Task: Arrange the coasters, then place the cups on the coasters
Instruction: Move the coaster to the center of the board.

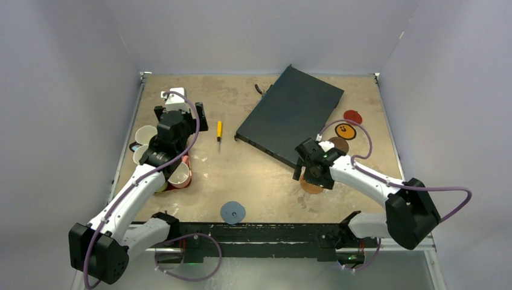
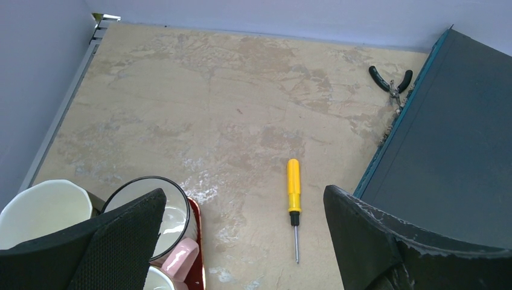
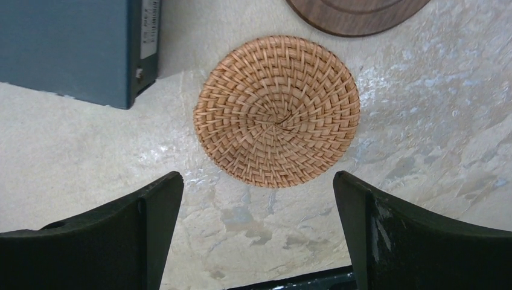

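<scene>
A woven tan coaster (image 3: 278,112) lies on the table just ahead of my open, empty right gripper (image 3: 256,181). From above, that gripper (image 1: 309,169) partly covers the woven coaster (image 1: 312,187). A dark brown coaster (image 3: 356,15) lies beyond it. The brown (image 1: 339,144), orange (image 1: 345,130) and red (image 1: 352,116) coasters sit in a row at the right. A blue-grey coaster (image 1: 232,212) lies near the front edge. Several cups (image 1: 145,134) cluster at the left on a dark red tray (image 2: 196,238). My left gripper (image 2: 244,192) hangs open above them, over a pink-handled cup (image 2: 178,226) and beside a cream-coloured cup (image 2: 42,205).
A dark flat box (image 1: 290,115) lies slantwise at the back middle, its corner (image 3: 66,48) close to the woven coaster. A yellow screwdriver (image 2: 293,184) lies between the cups and the box. Black-handled pliers (image 2: 389,78) rest by the box's left edge. Walls enclose the table.
</scene>
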Available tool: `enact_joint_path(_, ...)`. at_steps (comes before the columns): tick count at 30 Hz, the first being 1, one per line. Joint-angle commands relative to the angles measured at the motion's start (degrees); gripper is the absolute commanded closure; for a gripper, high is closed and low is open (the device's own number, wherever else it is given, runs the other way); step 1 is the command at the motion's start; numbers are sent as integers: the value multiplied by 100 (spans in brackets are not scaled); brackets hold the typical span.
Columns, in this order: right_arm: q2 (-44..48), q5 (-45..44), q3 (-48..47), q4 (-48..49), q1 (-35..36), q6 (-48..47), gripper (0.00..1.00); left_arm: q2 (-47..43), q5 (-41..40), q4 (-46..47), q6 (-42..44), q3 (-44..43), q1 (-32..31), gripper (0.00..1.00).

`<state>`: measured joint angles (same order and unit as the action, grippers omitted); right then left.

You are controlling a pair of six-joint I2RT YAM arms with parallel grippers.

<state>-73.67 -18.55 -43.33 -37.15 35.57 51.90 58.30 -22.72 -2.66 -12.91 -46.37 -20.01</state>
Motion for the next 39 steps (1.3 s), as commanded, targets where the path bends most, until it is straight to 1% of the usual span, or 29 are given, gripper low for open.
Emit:
enact_joint_path(1, -147, -105, 116, -152, -24, 408, 2, -5, 57, 182, -72, -44, -29, 2)
enact_joint_path(14, -141, 47, 449, 188, -20, 568, 2, 14, 48, 178, -63, -48, -36, 2)
enact_joint_path(25, -356, 44, 490, 472, -22, 573, 2, 22, 40, 174, -63, -48, -30, 2)
enact_joint_path(39, -521, -233, 490, 445, -24, 589, 2, 23, 32, 177, -65, -48, -29, 2)
